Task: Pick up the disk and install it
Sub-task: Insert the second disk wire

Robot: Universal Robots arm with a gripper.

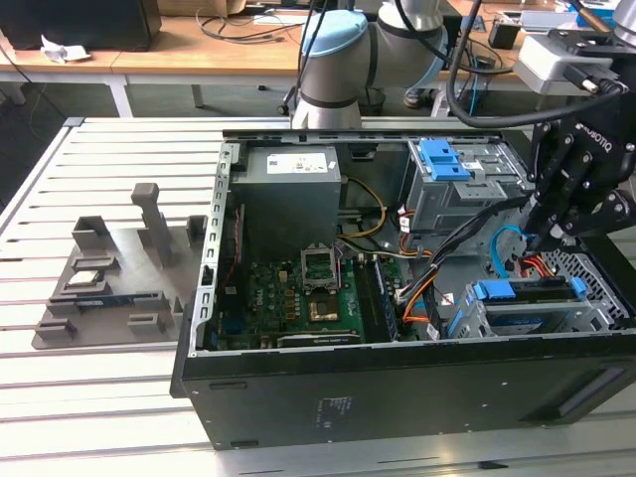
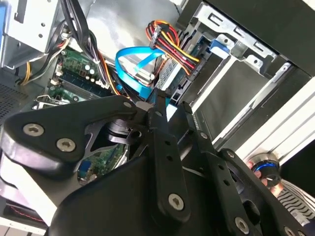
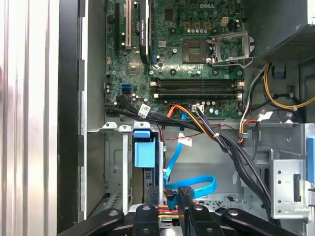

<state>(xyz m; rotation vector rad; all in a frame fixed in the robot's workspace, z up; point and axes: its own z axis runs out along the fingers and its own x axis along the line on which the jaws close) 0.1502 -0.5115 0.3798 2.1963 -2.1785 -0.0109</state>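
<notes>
The disk point(image 1: 527, 320), silver with a blue carrier bracket, lies in the metal drive cage point(image 1: 596, 316) at the near corner of the open computer case, on the exterior view's right. Its blue bracket point(image 3: 144, 152) also shows in the first wrist view, inside the cage. My black gripper point(image 1: 542, 243) hangs just above the cage, close to the disk's far end. Its fingers point(image 3: 184, 196) stand a narrow gap apart with nothing between them; red and yellow wires show beyond the gap. In the second wrist view the gripper point(image 2: 170, 105) hovers over a blue ribbon cable point(image 2: 135, 59).
The case holds a green motherboard point(image 1: 308, 288), a grey power-supply box point(image 1: 293, 164) and an upper bay with a blue latch point(image 1: 442, 159). Black and coloured cables point(image 3: 216, 137) cross next to the cage. A grey fixture plate point(image 1: 109, 278) lies on the slatted table at the exterior view's left.
</notes>
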